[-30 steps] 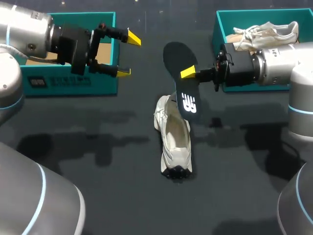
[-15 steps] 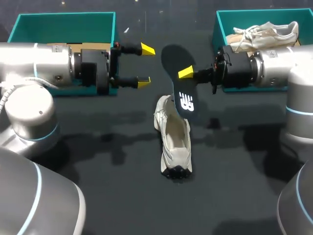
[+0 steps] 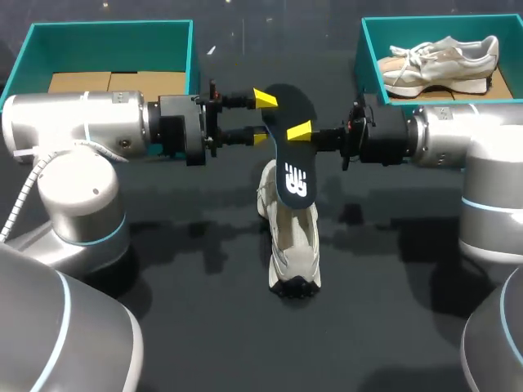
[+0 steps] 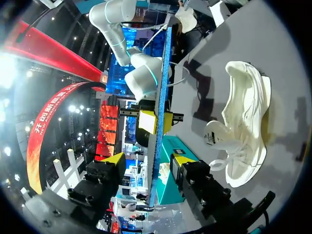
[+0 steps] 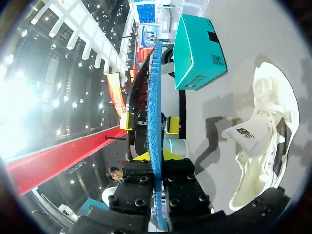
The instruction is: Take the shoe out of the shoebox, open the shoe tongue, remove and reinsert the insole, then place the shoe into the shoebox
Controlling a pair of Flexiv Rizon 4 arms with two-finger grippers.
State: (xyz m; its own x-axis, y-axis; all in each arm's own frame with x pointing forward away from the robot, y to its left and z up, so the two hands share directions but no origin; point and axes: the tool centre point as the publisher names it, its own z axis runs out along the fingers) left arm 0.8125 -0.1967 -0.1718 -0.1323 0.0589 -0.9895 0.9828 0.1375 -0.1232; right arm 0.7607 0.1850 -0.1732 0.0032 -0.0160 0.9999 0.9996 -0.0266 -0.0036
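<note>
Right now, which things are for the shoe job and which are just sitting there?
For the job: insole, pinched in the right fingers; white shoe on the table; left teal shoebox.
Just sitting: second shoe, inside the other shoebox.

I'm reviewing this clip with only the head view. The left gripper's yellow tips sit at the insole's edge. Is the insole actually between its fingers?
Observer: Yes. In the left wrist view the insole runs edge-on between the fingers of the left gripper, which stand apart, open.
Operator: And the right gripper's hold?
Observer: In the right wrist view, the right gripper presses the insole from both sides.
Operator: The insole hides the shoe's opening from me.
Observer: The right wrist view shows the shoe with its tongue pulled up and out.
</note>
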